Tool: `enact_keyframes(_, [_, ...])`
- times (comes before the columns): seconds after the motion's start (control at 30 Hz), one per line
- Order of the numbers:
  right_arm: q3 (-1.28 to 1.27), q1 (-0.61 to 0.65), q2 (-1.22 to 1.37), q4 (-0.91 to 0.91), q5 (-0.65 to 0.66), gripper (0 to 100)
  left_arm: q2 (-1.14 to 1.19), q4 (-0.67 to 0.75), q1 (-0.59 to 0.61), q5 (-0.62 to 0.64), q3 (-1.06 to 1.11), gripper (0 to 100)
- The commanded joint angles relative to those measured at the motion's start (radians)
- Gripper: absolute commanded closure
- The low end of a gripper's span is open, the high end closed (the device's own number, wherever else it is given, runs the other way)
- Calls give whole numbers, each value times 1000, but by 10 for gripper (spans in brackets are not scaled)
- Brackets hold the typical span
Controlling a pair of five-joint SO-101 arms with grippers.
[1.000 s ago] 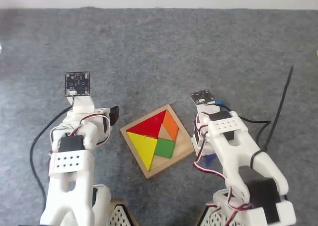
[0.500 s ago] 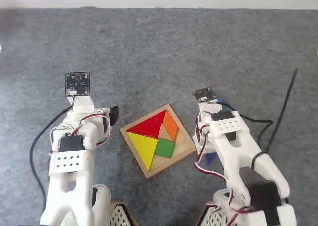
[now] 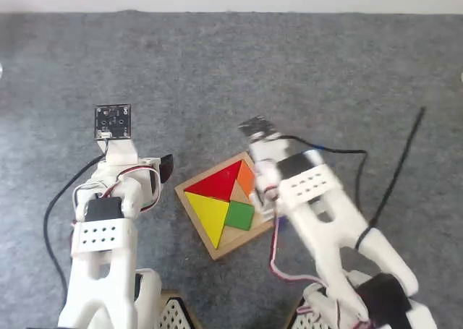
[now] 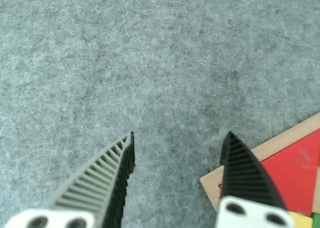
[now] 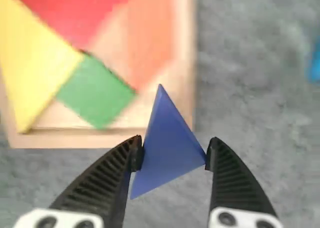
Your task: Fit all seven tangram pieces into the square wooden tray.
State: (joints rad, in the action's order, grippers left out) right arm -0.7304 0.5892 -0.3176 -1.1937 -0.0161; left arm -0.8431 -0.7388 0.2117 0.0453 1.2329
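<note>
Blue triangle (image 5: 167,145) in right gripper (image 5: 175,140)

Camera layout, as seen from beside the rig. High view: fixed overhead, looking down on the grey felt-covered table (image 3: 217,69), far enough off to take in the whole work area. Left wrist view: mounted behind the left gripper (image 4: 180,138), looking along its fingers, low over the felt. Right wrist view: behind the right gripper (image 5: 175,140), tilted steeply down, close on the blue wooden triangle (image 5: 167,133). All three views share the square wooden tray (image 3: 244,236); the left wrist view catches one corner of it
</note>
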Motion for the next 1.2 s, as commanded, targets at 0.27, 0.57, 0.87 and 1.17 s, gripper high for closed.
enact_keyframes(0.27, [132,44,240,120,-121,837,-25,20,3,-11,-8,727])
enact_keyframes(0.57, [196,45,272,113,-196,834,-25,20,3,-11,-8,727])
enact_keyframes(0.87, [196,88,272,62,-201,832,-25,20,3,-11,-10,727])
enact_keyframes(1.17, [196,99,271,41,-204,678,-25,21,5,-11,-10,727])
